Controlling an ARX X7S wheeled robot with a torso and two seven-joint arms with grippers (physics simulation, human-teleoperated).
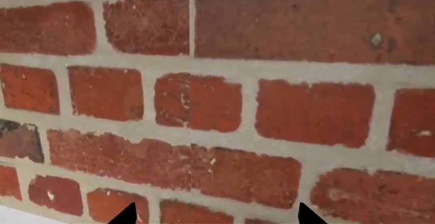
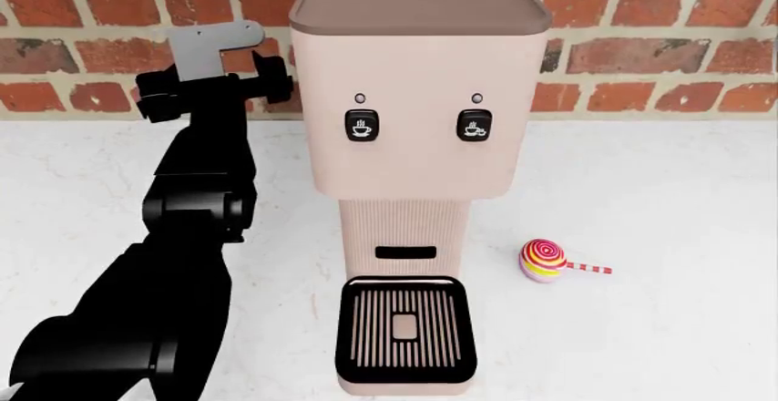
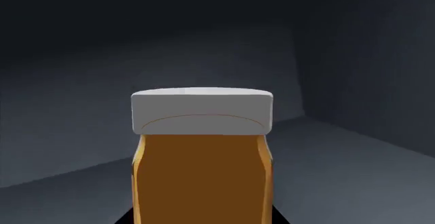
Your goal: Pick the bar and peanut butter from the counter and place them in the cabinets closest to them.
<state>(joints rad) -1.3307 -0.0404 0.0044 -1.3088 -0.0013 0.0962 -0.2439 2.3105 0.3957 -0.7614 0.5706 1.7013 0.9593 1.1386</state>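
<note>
The brick wall (image 2: 657,46) of red bricks with pale mortar spans the back of the head view and fills nearly all of the left wrist view. The desk (image 2: 680,328), a white, faintly mottled worktop, runs below it across the full width. A beige coffee machine (image 2: 420,128) stands upright at the centre of the desk, with 2 black cup-icon buttons on its front and a black slotted drip tray at its base. The left arm (image 2: 182,255), black, rises at the left of the machine toward the wall; the left gripper (image 1: 214,216) shows in its wrist view only as 2 dark finger tips, set well apart with nothing between them, pointing at the bricks. In the right wrist view, the peanut butter (image 3: 202,173), an amber-tan jar with a white lid, stands upright inside a dark grey enclosure (image 3: 353,81) with a floor and walls. The right fingers are hidden by the jar, so whether they pinch it cannot be determined. A swirled lollipop (image 2: 544,260) lies on the desk just right of the machine base. The bar is not in view.
</note>
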